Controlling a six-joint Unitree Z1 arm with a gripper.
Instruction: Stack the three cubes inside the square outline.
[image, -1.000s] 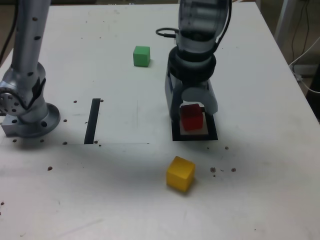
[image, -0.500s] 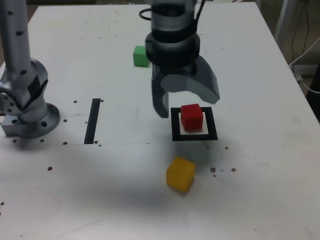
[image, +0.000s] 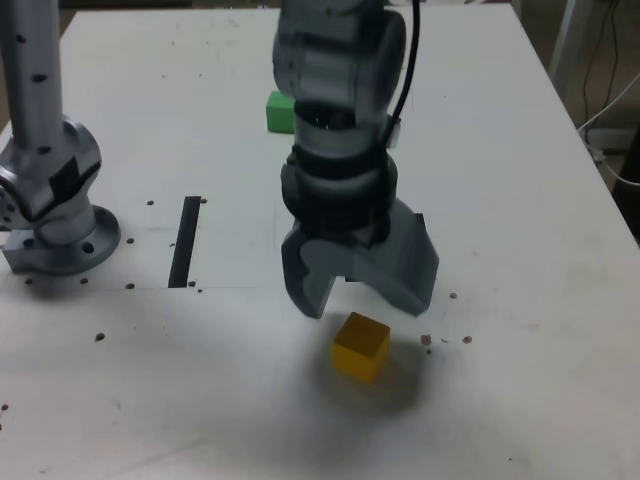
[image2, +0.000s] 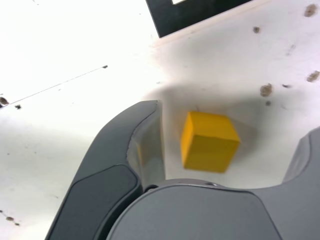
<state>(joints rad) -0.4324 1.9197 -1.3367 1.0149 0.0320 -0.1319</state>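
Arm (image: 340, 140): silvery grey segments, darker joint bands, black cable (image: 408, 85); end effector (image2: 227, 165) smooth grey, curved.

Two looks at one yellow block (image: 361, 347)
The exterior view looks down over the whole white table (image: 520, 380) from farther off; the wrist view looks down close, the black frame's edge (image2: 192, 15) at twelve o'clock.

The cube between the fingers in the wrist view is solid yellow (image2: 210, 142), and the far cube is plain green (image: 281, 113). The surface (image: 500, 320) is white with scattered brown specks, crossed at left by a black strip (image: 185, 242); the outline (image2: 200, 12) is black, and the hand (image2: 232, 155) grey.
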